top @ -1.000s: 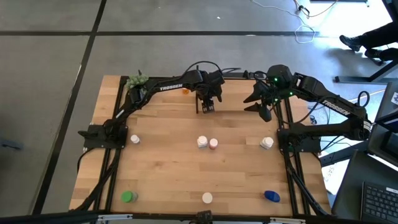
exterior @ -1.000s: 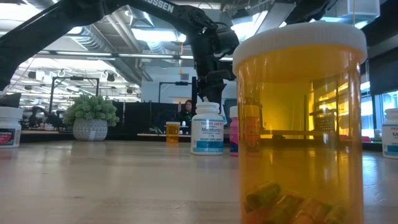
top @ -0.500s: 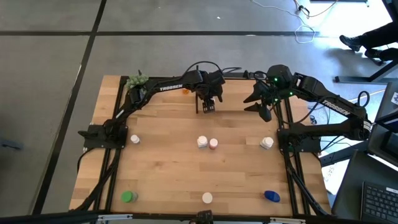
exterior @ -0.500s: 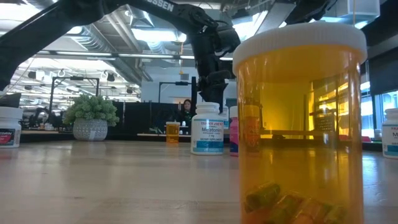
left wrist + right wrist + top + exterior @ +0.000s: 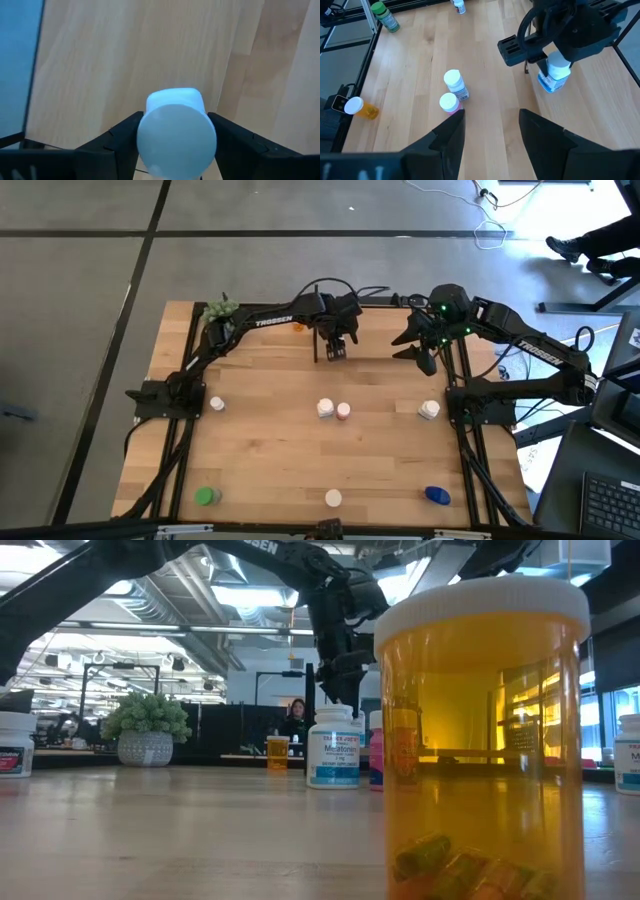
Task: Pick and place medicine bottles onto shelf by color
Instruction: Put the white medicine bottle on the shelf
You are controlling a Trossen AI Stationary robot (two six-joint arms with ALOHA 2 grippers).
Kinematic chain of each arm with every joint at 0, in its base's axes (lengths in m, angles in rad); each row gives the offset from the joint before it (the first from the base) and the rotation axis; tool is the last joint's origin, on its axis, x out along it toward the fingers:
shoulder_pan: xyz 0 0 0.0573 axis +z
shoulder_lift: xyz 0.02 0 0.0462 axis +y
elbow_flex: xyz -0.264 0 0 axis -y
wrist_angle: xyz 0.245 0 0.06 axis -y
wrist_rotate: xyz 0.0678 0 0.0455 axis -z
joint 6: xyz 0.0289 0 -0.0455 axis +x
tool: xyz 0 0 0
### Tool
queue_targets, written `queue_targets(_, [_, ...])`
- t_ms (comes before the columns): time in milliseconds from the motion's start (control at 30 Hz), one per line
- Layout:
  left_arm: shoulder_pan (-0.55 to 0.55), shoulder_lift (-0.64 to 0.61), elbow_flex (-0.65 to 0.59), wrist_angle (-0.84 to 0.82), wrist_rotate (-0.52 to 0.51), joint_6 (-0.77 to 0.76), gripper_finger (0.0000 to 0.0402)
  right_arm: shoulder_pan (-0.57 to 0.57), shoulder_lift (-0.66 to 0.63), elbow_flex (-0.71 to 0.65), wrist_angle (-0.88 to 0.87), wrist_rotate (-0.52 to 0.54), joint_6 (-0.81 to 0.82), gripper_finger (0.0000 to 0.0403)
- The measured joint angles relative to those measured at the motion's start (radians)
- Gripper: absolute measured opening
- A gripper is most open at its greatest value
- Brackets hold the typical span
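1. A white-capped bottle (image 5: 176, 131) sat clasped in the left gripper (image 5: 335, 348) above the table's (image 5: 270, 440) far edge.
2. The right gripper (image 5: 490, 127) hung unclenched, empty, nearby.
3. Loose bottles stood mid-table; a plant (image 5: 146, 726) and an office lay beyond.

Right gripper (image 5: 487, 127): its 2 dark fingers stand apart above the light wooden tabletop (image 5: 485, 65), holding nothing. Beyond them the left gripper (image 5: 552, 60) clasps a white-capped, blue-labelled white bottle (image 5: 554, 75) held clear of the wood. Elsewhere stand a white-capped white bottle (image 5: 455, 84) touching a white-capped pink bottle (image 5: 449, 103), a white-capped orange bottle (image 5: 360, 108) near the black frame, and a green bottle (image 5: 385, 16) far off.
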Motion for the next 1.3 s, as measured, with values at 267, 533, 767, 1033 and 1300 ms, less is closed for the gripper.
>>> queue_targets(267, [-0.015, -0.026, 0.0, -0.002, -0.064, 0.005, 0.0211, 0.0, 0.0, 0.0, 0.0, 0.0, 0.0, 0.0188])
queue_targets(533, [-0.028, -0.053, 0.001, 0.008, -0.115, 0.001, 0.0211, 0.0, 0.0, 0.0, 0.0, 0.0, 0.0, 0.0188])
queue_targets(767, [-0.035, -0.052, 0.0, 0.006, -0.123, 0.002, 0.0211, 0.001, 0.0, 0.001, 0.0, 0.0, 0.0, 0.0188])
queue_targets(1033, [-0.04, -0.086, 0.0, 0.018, -0.191, 0.01, 0.0211, 0.001, 0.0, 0.001, 0.001, 0.0, 0.0, 0.0188])
queue_targets(1300, [-0.042, -0.121, -0.001, 0.023, -0.21, 0.022, 0.0211, 0.001, 0.0, 0.001, 0.0, 0.0, 0.0, 0.0188])
